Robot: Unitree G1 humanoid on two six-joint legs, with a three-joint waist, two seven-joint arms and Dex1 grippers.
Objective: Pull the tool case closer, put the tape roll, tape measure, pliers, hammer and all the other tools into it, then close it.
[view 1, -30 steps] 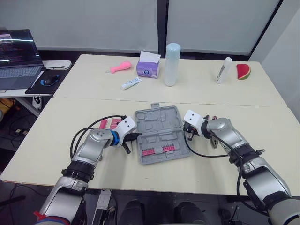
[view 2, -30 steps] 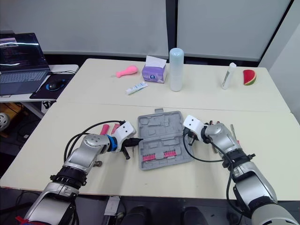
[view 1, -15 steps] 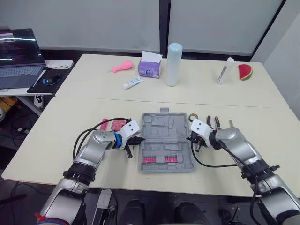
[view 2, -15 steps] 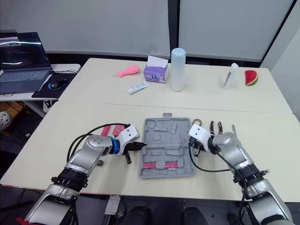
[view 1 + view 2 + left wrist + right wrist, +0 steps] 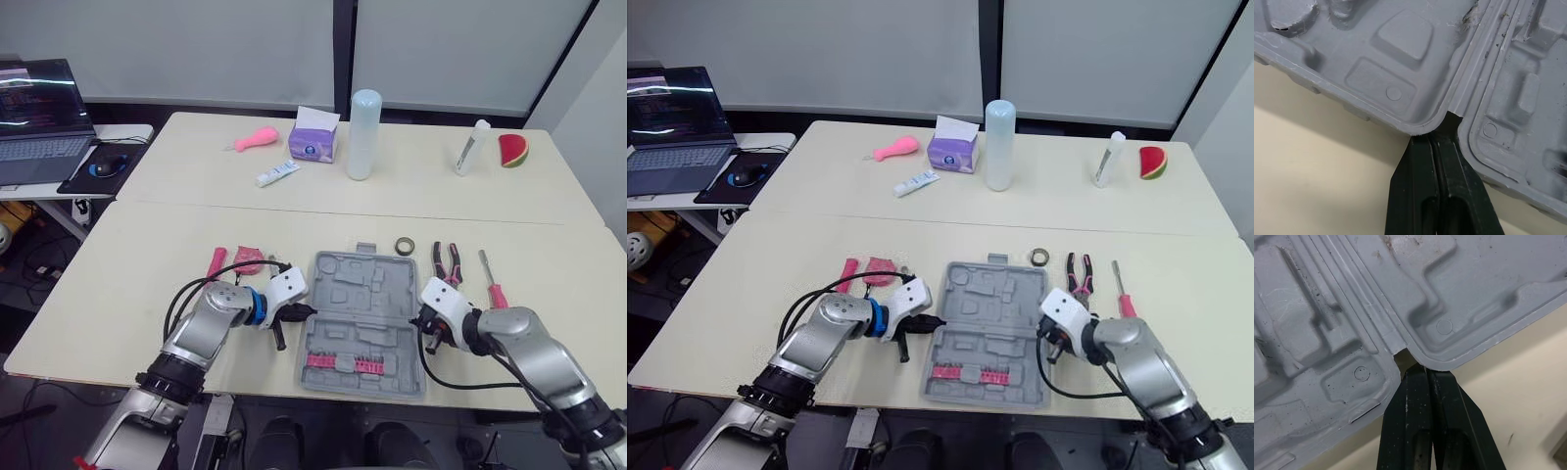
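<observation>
Looking down from my head, I see the case (image 5: pixel 367 286) lying open near the table's front edge, between my left gripper (image 5: pixel 307 313) and right gripper (image 5: pixel 422 322), one at each end of its hinge. Tape roll (image 5: pixel 404 245), pliers (image 5: pixel 446 262) and screwdriver (image 5: pixel 490 286) lie just beyond its right side. From my left wrist, my fingers (image 5: pixel 1418 188) are pressed together, tips in the hinge notch. From my right wrist, my fingers (image 5: pixel 1410 423) are likewise squeezed together at the opposite notch.

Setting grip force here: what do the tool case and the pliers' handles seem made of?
Tool case: probably moulded plastic, matte grey, with formed recesses and scuffs. Pliers: handles look like pink-and-black plastic or rubber sleeves; too small to tell which.
</observation>
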